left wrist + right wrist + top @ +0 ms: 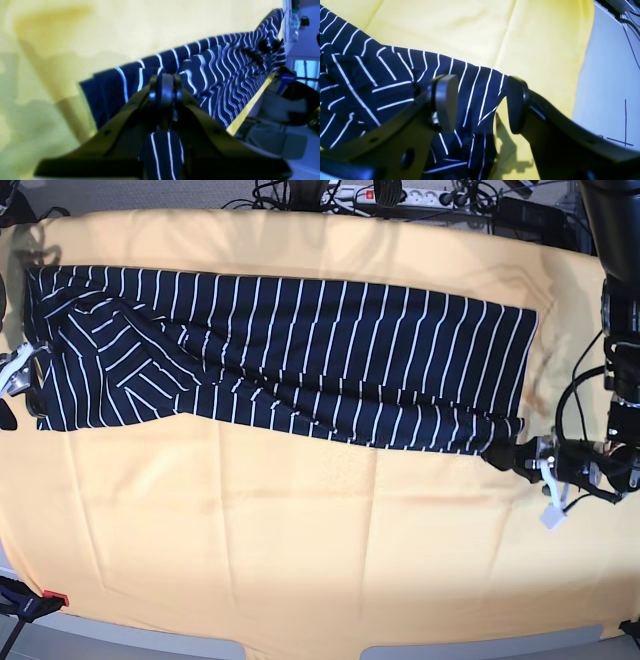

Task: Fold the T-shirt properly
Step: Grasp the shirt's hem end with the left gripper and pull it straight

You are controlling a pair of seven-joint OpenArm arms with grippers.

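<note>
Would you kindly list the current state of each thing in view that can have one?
T-shirt: spread out in a long band on the cloth, one bottom corner pinched.
Left gripper: shut on the T-shirt's corner.
Right gripper: open, jaws either side of the shirt's edge, not gripping.
Yellow cloth: laid flat under the shirt, lightly creased.

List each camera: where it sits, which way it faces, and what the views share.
Left wrist: behind the left end effector, shut on the T-shirt, looking along it.
Right wrist: behind the open right end effector, facing a T-shirt corner on the yellow cloth.
Base: overhead, looking down; both arms at the side edges.
Shared: all show T-shirt and cloth.
</note>
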